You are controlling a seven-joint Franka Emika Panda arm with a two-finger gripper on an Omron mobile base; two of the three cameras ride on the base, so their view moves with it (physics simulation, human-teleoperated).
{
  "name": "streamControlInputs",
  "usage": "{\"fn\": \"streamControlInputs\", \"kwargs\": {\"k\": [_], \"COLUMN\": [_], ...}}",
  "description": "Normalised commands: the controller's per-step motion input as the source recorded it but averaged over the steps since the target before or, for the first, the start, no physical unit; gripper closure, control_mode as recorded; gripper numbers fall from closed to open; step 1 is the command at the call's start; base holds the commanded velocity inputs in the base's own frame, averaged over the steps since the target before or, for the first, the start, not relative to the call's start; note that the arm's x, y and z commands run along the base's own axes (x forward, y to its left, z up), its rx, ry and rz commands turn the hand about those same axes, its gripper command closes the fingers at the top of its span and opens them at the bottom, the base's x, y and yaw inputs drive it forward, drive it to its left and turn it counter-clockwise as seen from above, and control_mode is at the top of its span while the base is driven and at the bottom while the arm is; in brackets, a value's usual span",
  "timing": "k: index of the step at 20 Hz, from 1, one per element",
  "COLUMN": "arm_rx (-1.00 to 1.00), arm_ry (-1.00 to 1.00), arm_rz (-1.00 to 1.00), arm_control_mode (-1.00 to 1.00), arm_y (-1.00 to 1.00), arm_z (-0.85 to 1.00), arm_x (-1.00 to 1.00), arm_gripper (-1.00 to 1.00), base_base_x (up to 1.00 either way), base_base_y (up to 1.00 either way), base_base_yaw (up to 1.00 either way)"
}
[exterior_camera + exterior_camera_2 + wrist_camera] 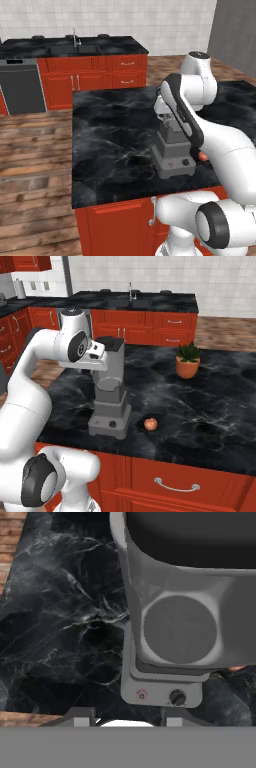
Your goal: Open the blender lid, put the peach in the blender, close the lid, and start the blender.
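On the black marble bench (200, 406), near its front edge, the blender (109, 406) stood upright with the blender lid (111, 344) apparently seated on the jar's rim. The peach (150, 424) lay on the bench just beside the base, on the side away from the arm, apart from it. The hand (102, 356) sat at lid height against the jar's upper edge; its fingers were hidden in both base views and barely entered the hand view, so I could not tell whether they were apart or together.

The step in hand looked to be opening the lid. To do that well, the fingers would need to straddle the lid's edge squarely and lift straight up, since a sideways pull on so tall a jar could tip the blender or drag it toward the peach.

The right base view showed the peach whole, plus a terracotta pot (187, 367) with a plant farther back on the bench. In the left base view the arm covered most of the jar and left just a sliver of peach (202, 156) past the base. The hand view looked down the jar's side and gave the front panel most clearly: the red button (142, 695) and black knob (177, 697), side by side.
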Motion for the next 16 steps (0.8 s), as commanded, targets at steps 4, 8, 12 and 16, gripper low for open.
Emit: {"fn": "streamControlInputs", "kwargs": {"k": [4, 8, 12, 16], "arm_rx": [0.00, 0.00, 0.00, 0.00], "arm_ry": [0.00, 0.00, 0.00, 0.00], "arm_rz": [0.00, 0.00, 0.00, 0.00], "arm_control_mode": [1.00, 1.00, 1.00, 1.00], "arm_y": [0.00, 0.00, 0.00, 0.00], "arm_z": [0.00, 0.00, 0.00, 0.00], "arm_x": [-0.01, 0.00, 0.00, 0.00], "arm_gripper": [-1.00, -1.00, -1.00, -1.00], "base_base_x": [0.00, 0.00, 0.00, 0.00], "base_base_y": [0.00, -0.33, -0.97, -0.86], "base_base_yaw": [0.00, -0.02, -0.03, 0.00]}}
